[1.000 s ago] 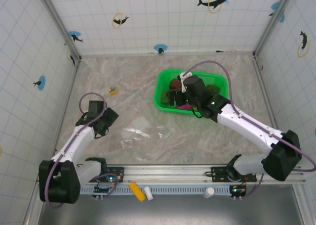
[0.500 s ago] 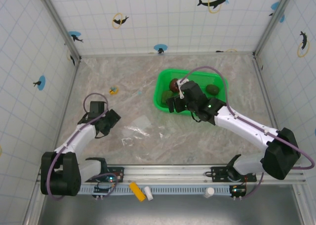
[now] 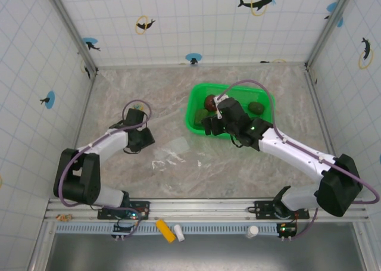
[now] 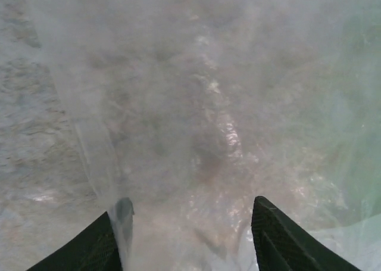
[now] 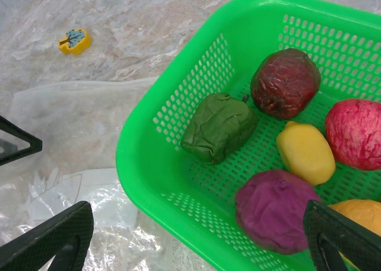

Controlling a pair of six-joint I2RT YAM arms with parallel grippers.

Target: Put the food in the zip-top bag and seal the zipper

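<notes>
1. Top external view: a bright green plastic basket (image 3: 238,87) stands on the marble-patterned desk (image 3: 119,92); every place below is given from that basket.
2. A clear crinkly plastic zip-top bag (image 3: 172,155) lies flat on the desk, just beside the basket's left near corner and stretching away to the left of it.
3. The left arm's fingers (image 3: 144,140) sit low at the bag's end farthest from the basket. Seen from the left wrist, they stand partly apart, closing. The film spreads between and ahead of them and veils one tip; nothing is pinched.
4. The right arm's fingers (image 3: 207,125) hover above the basket's left near corner, spread wide and holding nothing.
5. The toy food lies inside the basket. From the right wrist:
   - a crumpled dark green pepper (image 5: 219,127) lies near the left wall;
   - a wrinkled maroon round fruit (image 5: 286,82) is just beside it, farther in;
   - a yellow lemon-shaped piece (image 5: 305,152) sits next to a pink-red fruit (image 5: 356,133);
   - a purple lump (image 5: 274,210) lies by the near wall, with an orange piece (image 5: 357,214) just beside it.
6. A dark green oval piece (image 3: 256,108) rests toward the basket's right wall.
7. A tiny yellow-and-blue trinket (image 5: 74,40) lies on the desk left of the basket, beyond the bag.
</notes>
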